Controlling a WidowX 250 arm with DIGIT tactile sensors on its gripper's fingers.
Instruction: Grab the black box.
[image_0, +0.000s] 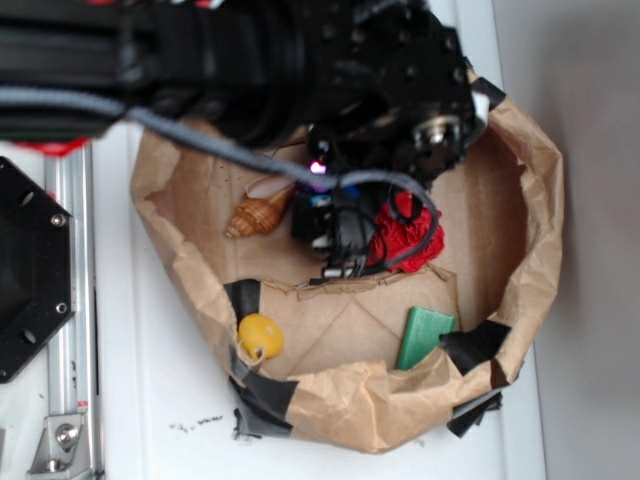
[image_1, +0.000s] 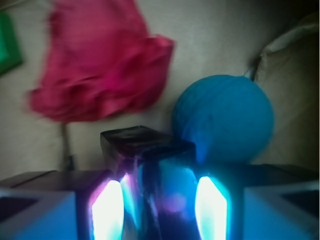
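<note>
In the wrist view the glossy black box (image_1: 150, 150) stands between my two fingers, one corner turned toward the camera. The lit pads (image_1: 107, 210) press against its sides, so my gripper (image_1: 159, 210) is shut on it. A blue ball (image_1: 225, 117) sits right behind the box, touching it on the right. In the exterior view my gripper (image_0: 335, 245) is low inside the brown paper bag (image_0: 380, 400), beside the red cloth (image_0: 405, 235). The arm hides the box there.
A red cloth (image_1: 100, 70) lies behind the box on the left. A brown shell (image_0: 258, 215), a yellow ball (image_0: 260, 335) and a green flat block (image_0: 425, 337) lie inside the bag. Black tape patches (image_0: 475, 345) mark its rim. A metal rail (image_0: 70, 300) runs along the left.
</note>
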